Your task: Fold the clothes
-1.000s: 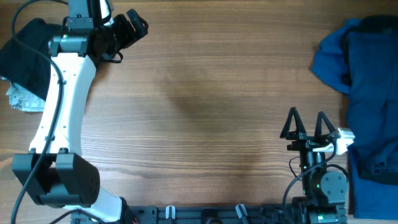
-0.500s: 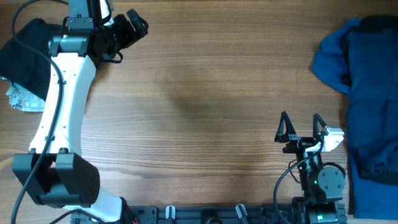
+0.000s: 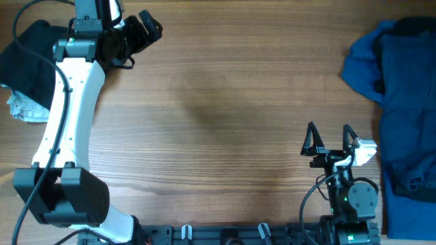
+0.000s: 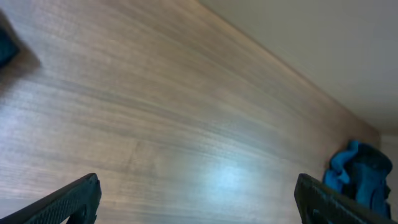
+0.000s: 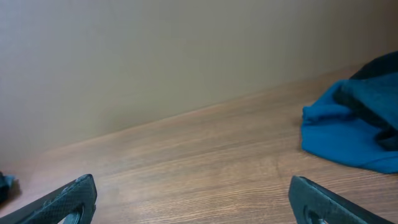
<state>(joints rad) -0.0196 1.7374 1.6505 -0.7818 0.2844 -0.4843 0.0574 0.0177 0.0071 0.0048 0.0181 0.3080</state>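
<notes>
— Tools first: how do yours stand?
— Right tool (image 3: 330, 129) sits nearest me, by the near edge of the worktop (image 3: 225, 136). It is released. Its wrist view shows both fingers (image 5: 71, 198) spread wide to the corners with bare wood between them. It grasps nothing.
— What lies beside it?
— Off to its right, a deep blue rumpled heap (image 3: 402, 95) runs along the worktop's right edge, from the near side to the far corner. The tool is apart from it.
— And the left one?
— My left arm (image 3: 68, 122) reaches from the near left corner to the far edge. Left tool (image 3: 151, 26) hangs there, also released and empty, its fingers (image 4: 78, 198) far apart in the wrist view.
— Where are the shorts?
— The black shorts (image 3: 26, 58) lie bunched at the far left corner, partly hidden behind my left arm. A whitish bit (image 3: 24, 109) shows at their nearer side, and I cannot tell whether it belongs to them. The left tool is off to their right, not touching them.
</notes>
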